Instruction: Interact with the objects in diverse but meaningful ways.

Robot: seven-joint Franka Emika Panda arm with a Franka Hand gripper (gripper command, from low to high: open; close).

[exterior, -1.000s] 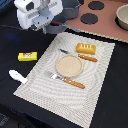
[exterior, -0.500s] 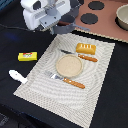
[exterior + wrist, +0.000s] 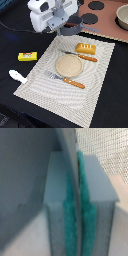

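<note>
A black table (image 3: 112,95) carries a pale woven mat (image 3: 100,90) whose far edge meets a brown stove board (image 3: 102,20). On the mat lie a tan plate (image 3: 68,65), an orange bread loaf (image 3: 85,48), a knife (image 3: 82,57) and a fork (image 3: 67,80). Off its edge toward the exterior view's left sit a yellow box (image 3: 27,56) and a white utensil (image 3: 18,76).

The gripper (image 3: 69,26) hangs over the mat's far corner, its green pads (image 3: 86,203) pinching the thin rim of a small grey pan (image 3: 74,27). The mat's near half lies open.
</note>
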